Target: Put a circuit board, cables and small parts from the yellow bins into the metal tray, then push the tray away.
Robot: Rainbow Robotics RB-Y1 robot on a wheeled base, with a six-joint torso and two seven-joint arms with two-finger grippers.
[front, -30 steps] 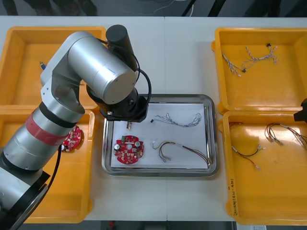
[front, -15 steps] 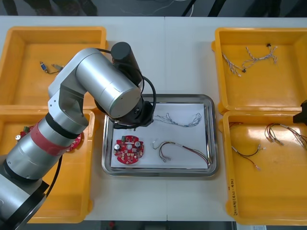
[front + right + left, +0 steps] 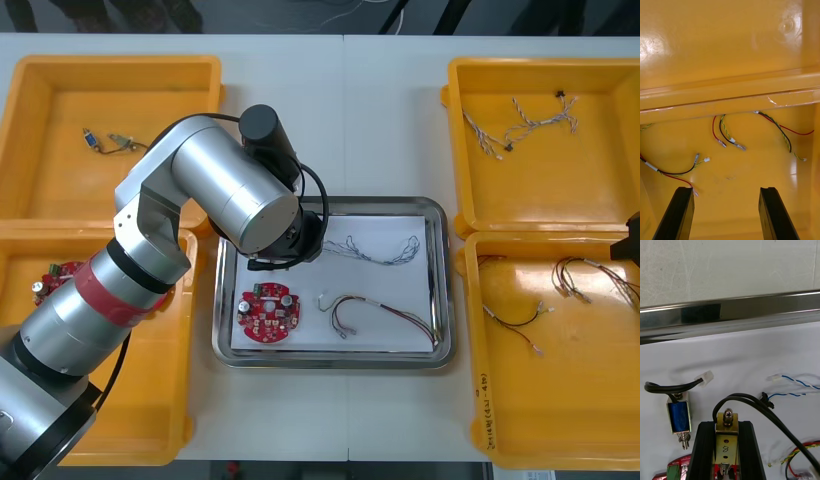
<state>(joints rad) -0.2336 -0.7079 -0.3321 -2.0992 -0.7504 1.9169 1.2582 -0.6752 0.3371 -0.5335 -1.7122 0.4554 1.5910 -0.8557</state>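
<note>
One small metal part (image 3: 726, 440) pinched in left claw (image 3: 726, 424) over metal tray (image 3: 752, 309); right claw (image 3: 725, 193) spread above yellow bin (image 3: 752, 176) at surface's near-right corner.

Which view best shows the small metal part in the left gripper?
Left wrist view: small metal part clamped in the left gripper. Front view: the arm covers it. Right wrist view: a yellow bin.

Left arm (image 3: 215, 185): silver cylindrical links, red band, black joint cap, black cable; fingers (image 3: 704, 450) flat, black.
</note>
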